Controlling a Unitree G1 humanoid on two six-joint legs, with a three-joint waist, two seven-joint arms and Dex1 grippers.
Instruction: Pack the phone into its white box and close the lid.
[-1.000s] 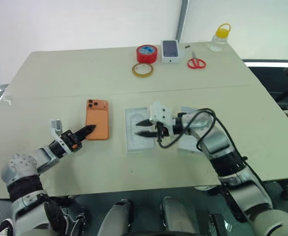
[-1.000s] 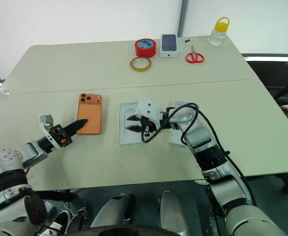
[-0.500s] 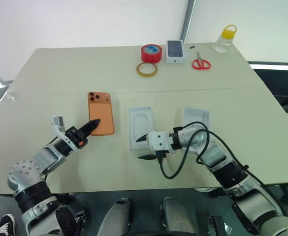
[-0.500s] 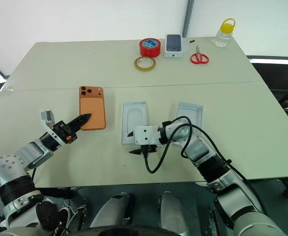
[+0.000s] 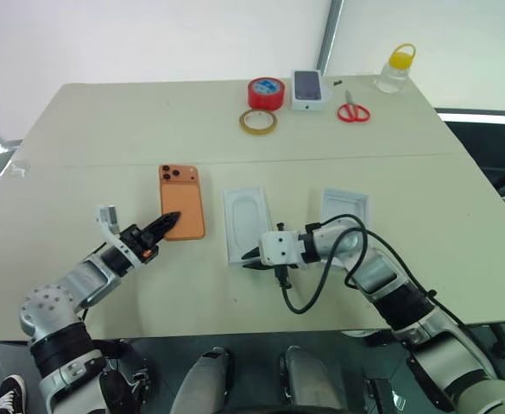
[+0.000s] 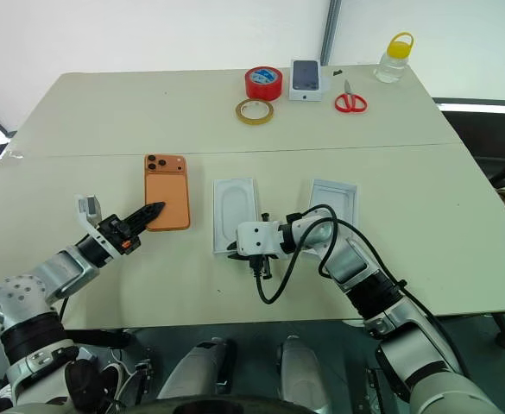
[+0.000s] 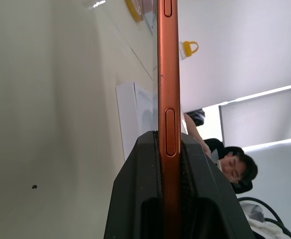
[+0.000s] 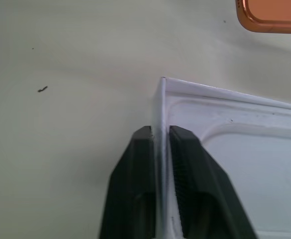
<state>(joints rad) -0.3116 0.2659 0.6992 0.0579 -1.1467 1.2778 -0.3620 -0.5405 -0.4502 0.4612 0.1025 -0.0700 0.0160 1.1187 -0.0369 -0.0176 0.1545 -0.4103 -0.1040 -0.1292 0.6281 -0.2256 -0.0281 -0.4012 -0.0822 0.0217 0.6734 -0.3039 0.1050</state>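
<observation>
Step in hand: both arms have taken their grips and the phone is not yet packed.

- The left gripper (image 5: 169, 220) is closed on the near end of the phone (image 5: 181, 201). The left wrist view shows the orange edge clamped between both fingers.
- The phone is held camera side up above the table (image 5: 105, 129), just left of the box (image 5: 246, 216) and apart from it.
- The right gripper (image 5: 250, 256) is nearly shut. It pinches the thin wall at the box's near corner, one finger inside and one outside.
- The box is empty, with a rounded oblong outline on its floor.
- A second white tray, probably the lid (image 5: 345, 207), sits to the right, partly behind the right arm. Which tray is box and which is lid is hard to tell from here.

Next move, as a judgement: carry the phone by its end right over the box, square it to the walls and lower it flat. Meanwhile the right gripper steadies the box. The thin grip may let the phone droop or slip. The lid goes on after that.
</observation>
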